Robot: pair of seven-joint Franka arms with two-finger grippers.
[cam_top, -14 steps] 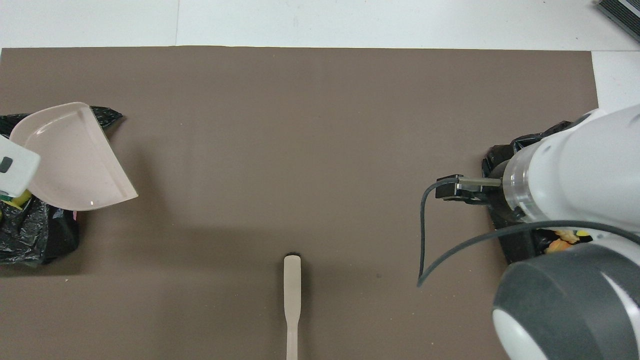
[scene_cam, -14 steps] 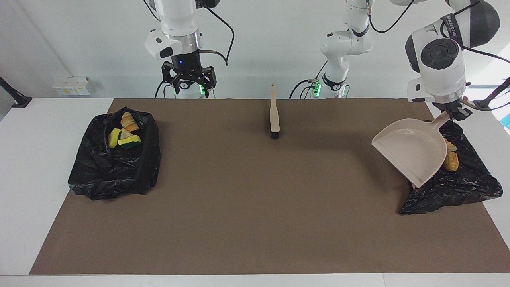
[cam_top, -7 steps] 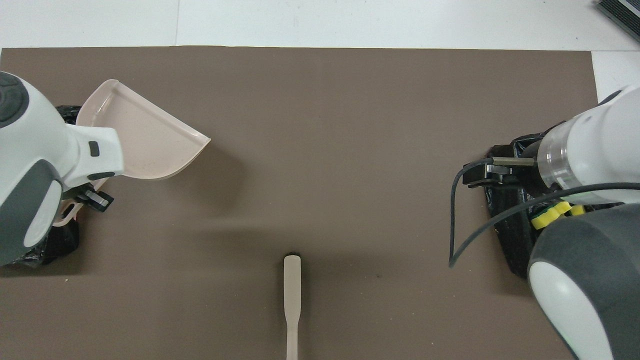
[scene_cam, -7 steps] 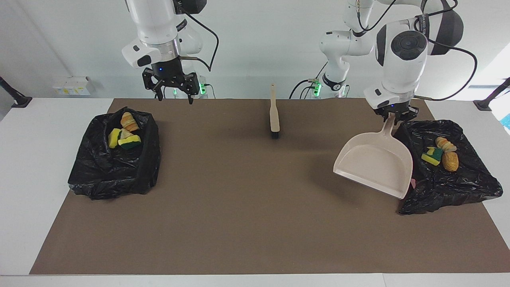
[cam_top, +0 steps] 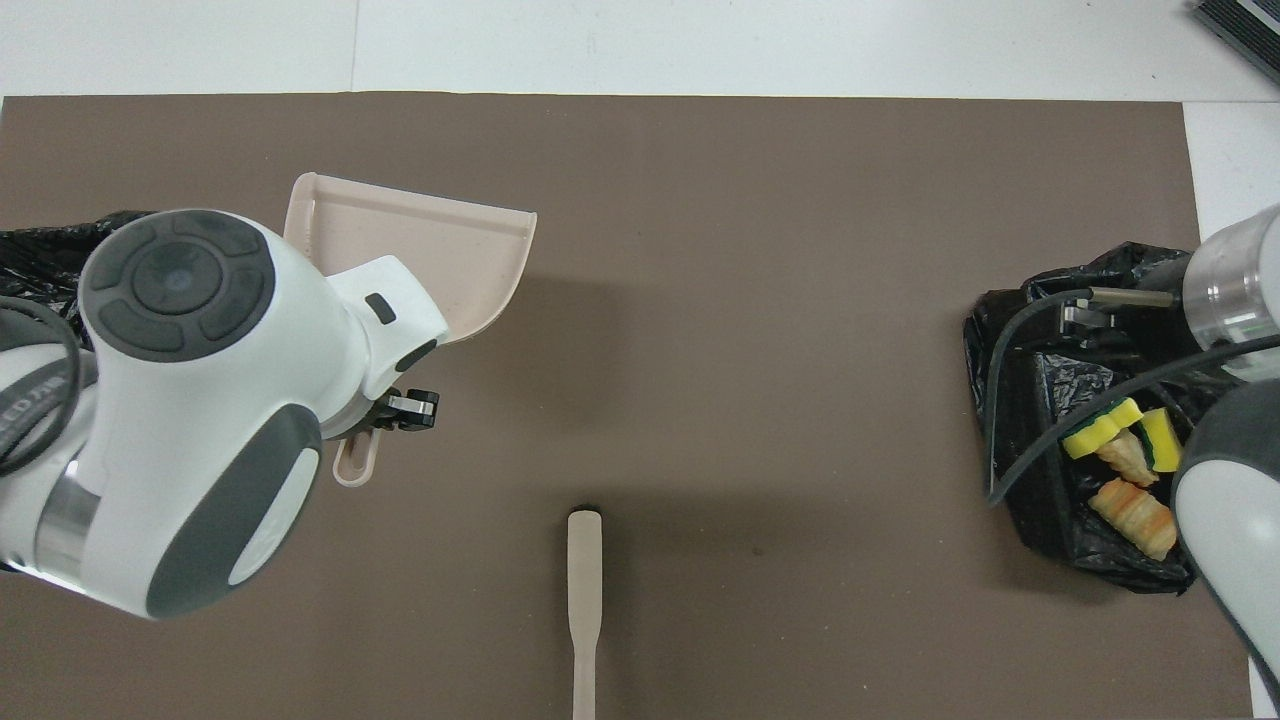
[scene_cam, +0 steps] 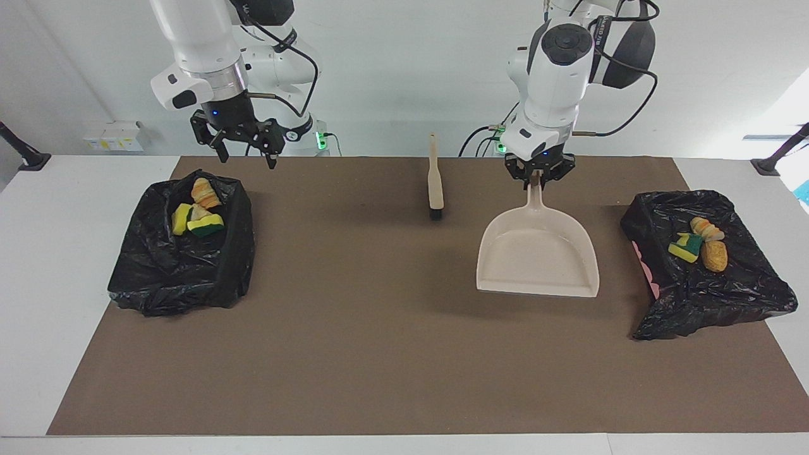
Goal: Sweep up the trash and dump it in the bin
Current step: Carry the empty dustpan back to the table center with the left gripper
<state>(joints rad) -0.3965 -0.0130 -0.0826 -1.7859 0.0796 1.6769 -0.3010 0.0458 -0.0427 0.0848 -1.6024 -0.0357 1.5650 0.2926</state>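
Swinging away from the black bin [scene_cam: 708, 272] at its own end of the table, the left claw [scene_cam: 539, 177] now holds the empty dustpan [scene_cam: 537, 256] by the handle over the brown mat [scene_cam: 379, 328]; its load looks dumped. Every visible piece of trash [scene_cam: 698, 245] lies in the two bins, so I judge the job nearly finished. The right claw [scene_cam: 243, 148] hangs released over the second bin [scene_cam: 183, 265], and the brush [scene_cam: 435, 183] lies untouched.

Two black bin bags sit on the brown mat, one [scene_cam: 183, 253] at the right arm's end and one [scene_cam: 708, 278] at the left arm's end. The first holds four trash pieces [scene_cam: 197, 212]; the second holds three trash pieces [scene_cam: 698, 243]. There is one beige dustpan [scene_cam: 537, 256], one beige brush [scene_cam: 435, 180], and two robot arms.
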